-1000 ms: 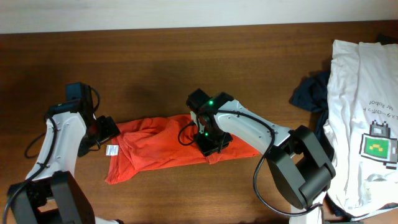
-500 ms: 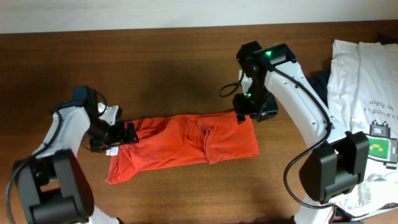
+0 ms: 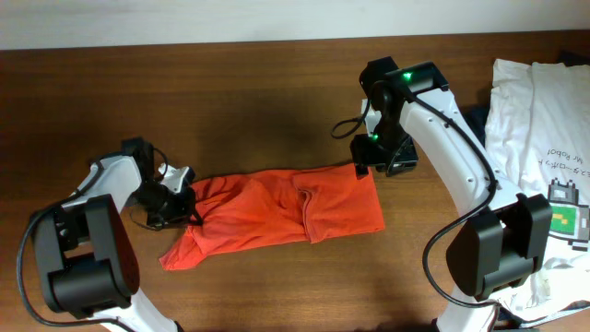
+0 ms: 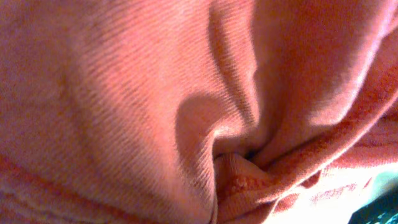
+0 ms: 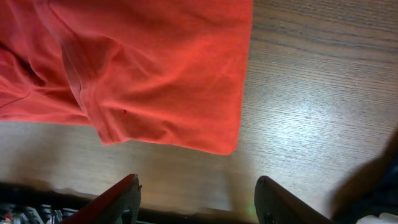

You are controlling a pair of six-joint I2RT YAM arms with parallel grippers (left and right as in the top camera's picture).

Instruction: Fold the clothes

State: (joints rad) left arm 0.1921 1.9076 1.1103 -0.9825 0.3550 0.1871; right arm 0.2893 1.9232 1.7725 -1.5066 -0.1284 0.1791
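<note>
Orange-red T-shirt [image 3: 277,217], gathered into a long rumpled band, lying flat on the brown wooden surface [image 3: 277,101] roughly midway between the two arms. Right end squared off and fairly smooth; left end bunched, tapering to a loose point. No lettering in sight on it.

At the bunched left end, left gripper [image 3: 175,198], pressed into the cloth. Wrist close-up filled edge to edge with ribbed orange fabric and a hemmed fold. Jaws hidden there, so cannot tell whether clamped on the cloth or merely pushed against it.

At the upper right corner, right gripper [image 3: 362,168], above bare wood just beside the shirt's edge. Jaws spread wide, holding nothing.

Far right, well apart from the shirt: a white printed garment [image 3: 535,138] and a dark blue cloth [image 3: 466,129], touching each other.

Probably mid-fold: lengthwise narrowing done, right end folded inward crosswise, left end not yet folded over. Next move likely to call for a firm pinch on one end, a lift clear of the wood, and a carry across onto the other end, edges kept in line.
</note>
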